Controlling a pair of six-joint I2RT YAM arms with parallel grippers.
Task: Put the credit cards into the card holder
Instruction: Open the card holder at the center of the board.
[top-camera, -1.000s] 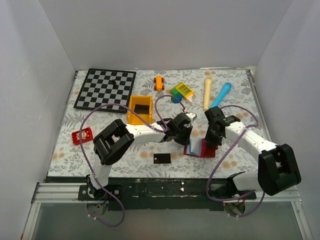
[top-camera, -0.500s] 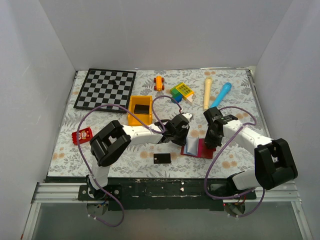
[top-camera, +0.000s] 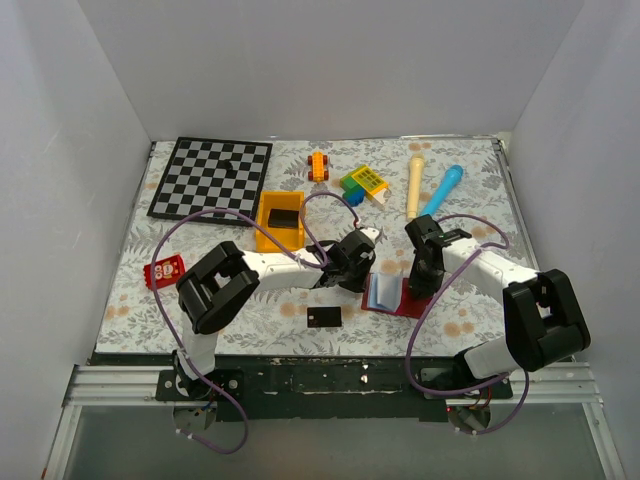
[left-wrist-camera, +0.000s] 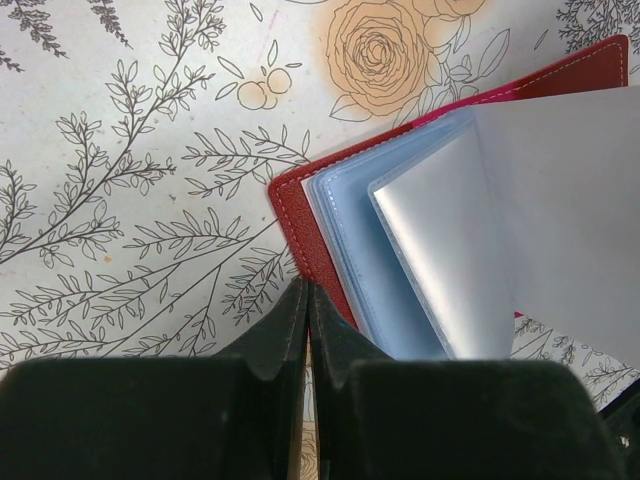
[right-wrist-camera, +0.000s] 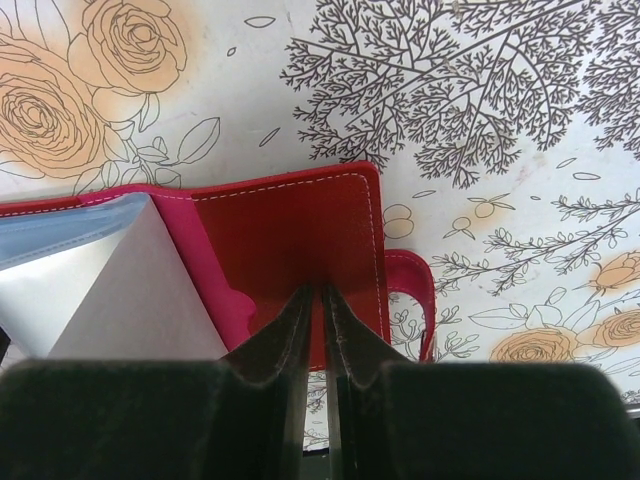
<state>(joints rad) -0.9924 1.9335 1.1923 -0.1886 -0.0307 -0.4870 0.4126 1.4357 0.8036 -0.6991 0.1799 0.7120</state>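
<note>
Between the arms the floppy card holder (top-camera: 390, 297) lies open, left gripper (left-wrist-camera: 306, 300) with jaws together beside its edge, right gripper (right-wrist-camera: 320, 300) almost together on its red cover; the thin, probably slick credit card (top-camera: 324, 317) nearby needs an edge pinch.

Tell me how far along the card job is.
Done: the card holder lies open, blue pockets showing. In hand: the left gripper, shut, sits at its edge, and the right gripper appears to pinch its red cover. Left: a black card lies on the table, not yet in a pocket.
</note>
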